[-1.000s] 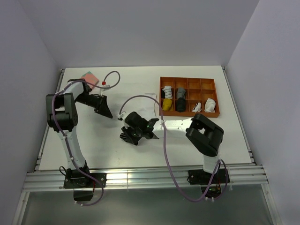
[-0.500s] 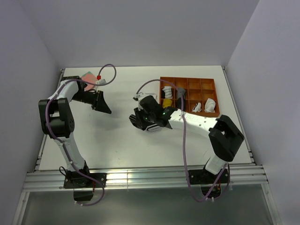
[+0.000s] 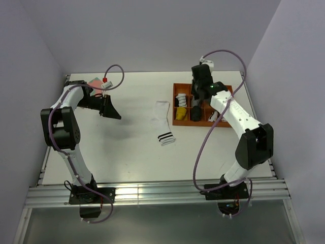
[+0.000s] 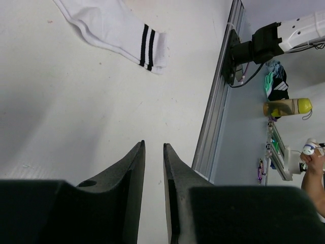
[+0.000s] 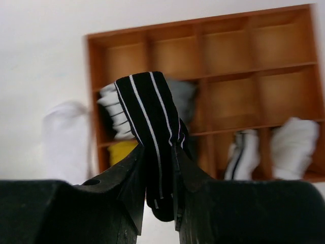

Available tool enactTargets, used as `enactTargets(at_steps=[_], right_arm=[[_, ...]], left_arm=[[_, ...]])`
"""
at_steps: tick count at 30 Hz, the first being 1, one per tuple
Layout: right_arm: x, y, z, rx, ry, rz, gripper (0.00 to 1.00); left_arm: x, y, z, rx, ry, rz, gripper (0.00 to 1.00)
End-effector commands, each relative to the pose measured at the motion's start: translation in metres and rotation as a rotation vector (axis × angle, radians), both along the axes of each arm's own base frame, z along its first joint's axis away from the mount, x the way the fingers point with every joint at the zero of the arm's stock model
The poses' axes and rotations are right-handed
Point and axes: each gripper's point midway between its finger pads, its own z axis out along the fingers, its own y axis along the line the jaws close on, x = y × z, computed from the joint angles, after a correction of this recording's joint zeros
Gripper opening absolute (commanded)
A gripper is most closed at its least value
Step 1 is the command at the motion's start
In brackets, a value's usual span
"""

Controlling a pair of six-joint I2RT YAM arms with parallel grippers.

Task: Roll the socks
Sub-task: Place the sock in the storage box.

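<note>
A flat pink thing lies behind your left gripper (image 4: pixel 154 147), its jaws slightly apart and empty; the white sock (image 4: pixel 114 28) lies flat ahead of it. Your right gripper (image 5: pixel 158 148) clamps the black striped sock (image 5: pixel 150 112) above the orange tray (image 5: pixel 226 48).

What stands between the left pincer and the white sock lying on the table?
Nothing visible. Only bare table lies between the left pincer and the white sock. The right pincer holds the black sock over the tray.
</note>
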Motion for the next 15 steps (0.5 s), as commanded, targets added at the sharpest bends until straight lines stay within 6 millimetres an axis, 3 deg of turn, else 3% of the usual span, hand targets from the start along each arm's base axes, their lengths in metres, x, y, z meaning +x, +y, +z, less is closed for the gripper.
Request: enactTargets(at_steps=[1,3,7,15], right_arm=[[0.006,-0.061,-0.008,-0.181,0.052,-0.206,0.0],[0.009,-0.096,-0.011,-0.251,0.07,-0.304,0.0],[0.015,-0.131,-0.033,-0.397,0.123,-0.389,0.0],[0.032,-0.146,-0.066,-0.504,0.195,-0.414,0.0]], left_arm=[[0.005,-0.004,0.029,-0.057,-0.068,0.01,0.26],[0.007,-0.004,0.034,-0.065,-0.072,0.014,0.26],[0.008,-0.005,0.039,-0.072,-0.08,0.016,0.27],[0.008,-0.004,0.035,-0.06,-0.081,0.013,0.27]])
